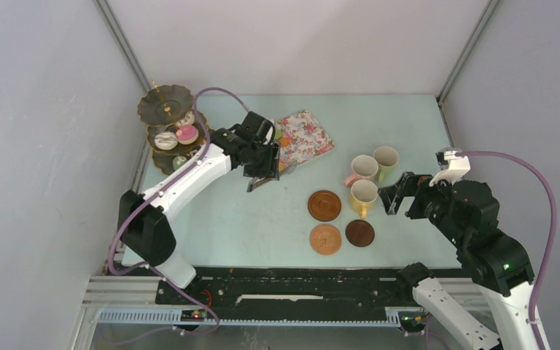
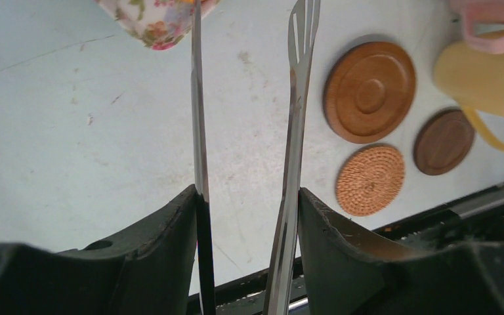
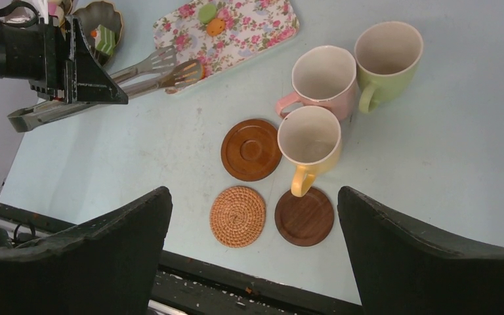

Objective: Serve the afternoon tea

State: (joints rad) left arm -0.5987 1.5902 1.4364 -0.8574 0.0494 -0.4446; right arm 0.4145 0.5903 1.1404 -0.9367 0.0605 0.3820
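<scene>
Left gripper (image 2: 246,200): clamped on tongs (image 2: 293,131), blades apart, tips empty at the tray (image 3: 256,29) edge, upper left of the right wrist view.
Right gripper (image 3: 252,197): spread, empty, near the mugs.
Three cakes (image 3: 216,26) lie on the tray.
Stand (image 1: 146,108): upper left, part-filled.
Mugs (image 1: 363,195): centre right, beside the coasters.
Advice: straddle one cake squarely, squeeze gently, carry it level to the stand.

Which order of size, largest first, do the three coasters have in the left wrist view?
1. the ringed wooden coaster, clearly largest
2. the woven coaster
3. the dark coaster, only slightly smaller than the woven one, so this last step is unsure
</scene>
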